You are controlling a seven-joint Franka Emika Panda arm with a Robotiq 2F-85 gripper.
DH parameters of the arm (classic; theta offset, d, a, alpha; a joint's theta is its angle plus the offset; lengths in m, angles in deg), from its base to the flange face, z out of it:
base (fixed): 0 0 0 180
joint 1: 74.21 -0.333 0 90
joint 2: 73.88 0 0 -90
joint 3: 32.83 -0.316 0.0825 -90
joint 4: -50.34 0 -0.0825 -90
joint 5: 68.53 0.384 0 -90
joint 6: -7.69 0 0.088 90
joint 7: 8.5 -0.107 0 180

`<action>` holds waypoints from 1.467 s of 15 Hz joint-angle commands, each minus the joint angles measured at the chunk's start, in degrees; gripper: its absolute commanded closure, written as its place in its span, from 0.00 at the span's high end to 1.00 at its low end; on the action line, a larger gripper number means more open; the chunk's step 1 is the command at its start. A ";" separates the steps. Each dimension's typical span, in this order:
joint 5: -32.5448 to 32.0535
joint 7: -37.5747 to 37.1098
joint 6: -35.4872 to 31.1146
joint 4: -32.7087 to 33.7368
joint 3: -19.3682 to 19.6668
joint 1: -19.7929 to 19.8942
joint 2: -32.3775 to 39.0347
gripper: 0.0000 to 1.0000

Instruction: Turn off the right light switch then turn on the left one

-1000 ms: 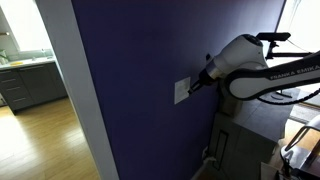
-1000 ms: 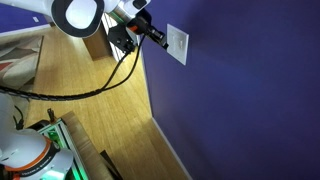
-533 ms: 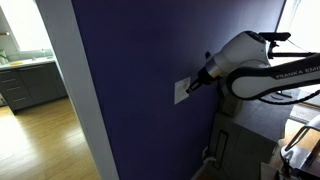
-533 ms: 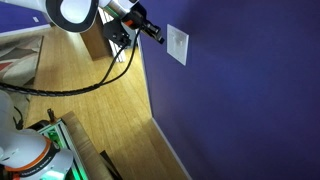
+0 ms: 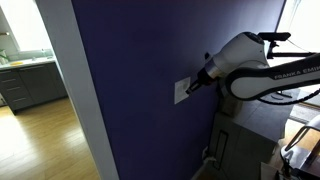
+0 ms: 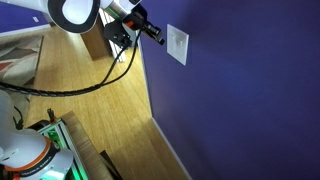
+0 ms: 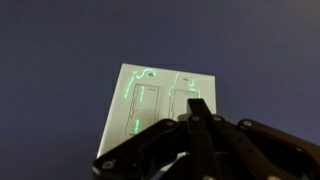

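**Closed gripper lined up on the right rocker, first step in hand**

In an exterior view, the white arm reaches toward the dark purple wall. Its gripper sits at the edge of the small white wall plate.

In an exterior view from above, the gripper points at the wall plate and appears just short of it. Contact cannot be confirmed.

In the wrist view, the fingers are pressed together into one tip and hold nothing. That tip of the gripper overlaps the lower part of the right light switch. The left light switch lies just beside it, untouched.

The first step, switching off the right rocker, seems to be under way. The next move likely calls for a short, straight push, without sliding onto the twin rocker.
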 commanded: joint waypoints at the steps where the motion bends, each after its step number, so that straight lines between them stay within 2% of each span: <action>1: 0.80 0.94 -1.09 0.56 0.32 -0.22 1.37 0.00; 22: 1.86 1.14 -9.59 1.89 1.15 -0.58 6.02 0.00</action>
